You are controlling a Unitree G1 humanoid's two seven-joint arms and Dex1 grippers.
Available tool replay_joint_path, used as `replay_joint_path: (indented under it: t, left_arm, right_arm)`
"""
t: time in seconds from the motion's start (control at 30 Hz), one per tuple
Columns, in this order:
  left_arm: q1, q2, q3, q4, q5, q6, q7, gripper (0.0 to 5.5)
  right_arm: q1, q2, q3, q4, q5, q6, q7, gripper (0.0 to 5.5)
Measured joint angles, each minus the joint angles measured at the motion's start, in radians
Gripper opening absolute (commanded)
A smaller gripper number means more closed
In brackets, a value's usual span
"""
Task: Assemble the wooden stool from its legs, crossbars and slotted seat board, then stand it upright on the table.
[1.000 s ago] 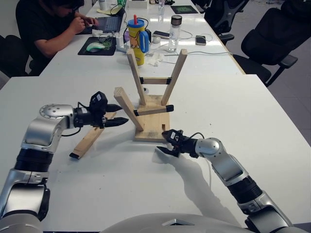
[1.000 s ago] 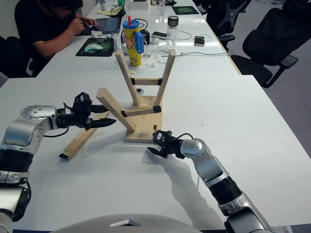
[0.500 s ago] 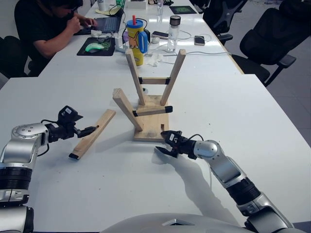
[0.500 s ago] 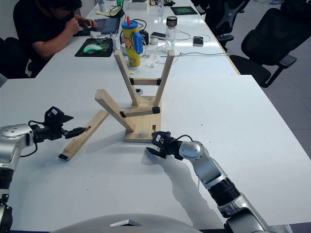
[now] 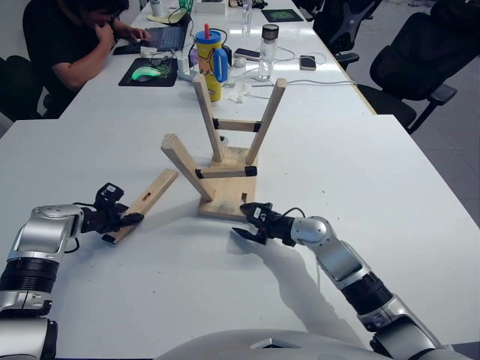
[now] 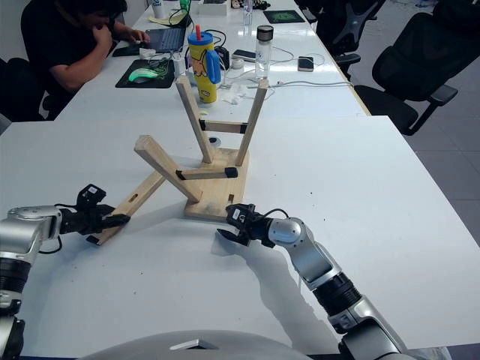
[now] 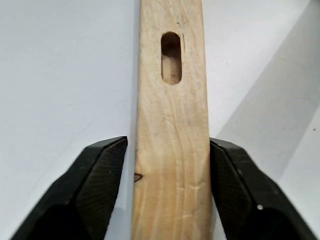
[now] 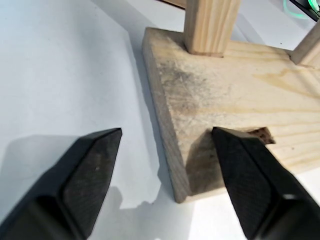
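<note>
Three legs and crossbars sit in the upturned seat, its corner between the right gripper's spread fingers; the fourth leg lies unfitted between the left gripper's parted fingers, and the stool is not yet righted.

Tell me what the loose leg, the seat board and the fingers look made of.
Leg: pale unfinished wood, likely pine; grain lines and a routed slot show. Seat board: same raw wood, grain visible, grey scuffs near the edge. Fingers: black, matte, probably plastic or rubber; uncertain.
</note>
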Motion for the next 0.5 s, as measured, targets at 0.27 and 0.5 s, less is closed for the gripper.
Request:
replay_joint_path:
  t: [0.27,0.5]
  left_arm:
    - [-0.050,0.000,0.000,0.069,0.042,-0.098,0.005,2.03]
    - [-0.204,-0.097,0.239,-0.018,-0.220,-0.104,-0.010,2.03]
  right_arm:
    - [0.071,0.050,-0.138,-0.039,0.174,0.048,0.003,3.34]
    - [0.188,-0.021,-0.342,-0.245,0.433,0.204,0.075,3.34]
